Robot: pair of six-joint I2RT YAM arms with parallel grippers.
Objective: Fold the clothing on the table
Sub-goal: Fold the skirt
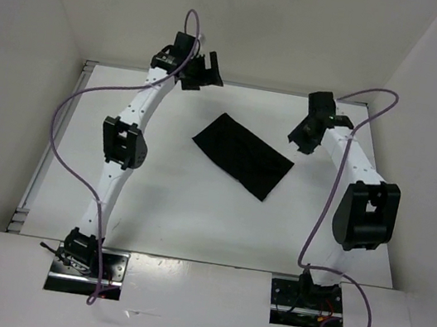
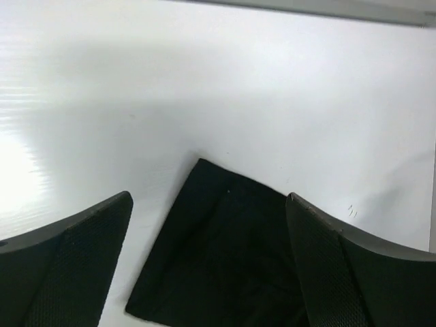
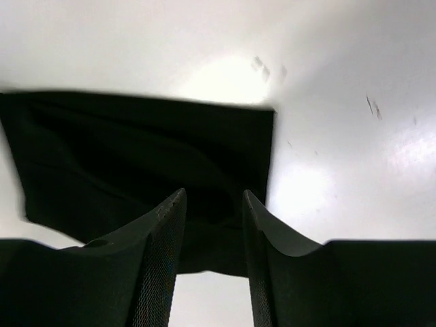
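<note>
The clothing is a plain black garment lying flat as a slanted rectangle in the middle of the white table. My left gripper hovers beyond its far left corner, jaws spread wide and holding nothing. In the left wrist view the clothing lies on the table below the left gripper. My right gripper hangs just off the garment's right end. Its jaws stand apart with nothing between them. In the right wrist view the clothing spreads out under the right gripper.
White walls enclose the table on three sides. A thin metal rim runs along its left edge. Purple cables loop beside both arms. The arm bases sit on the near ledge.
</note>
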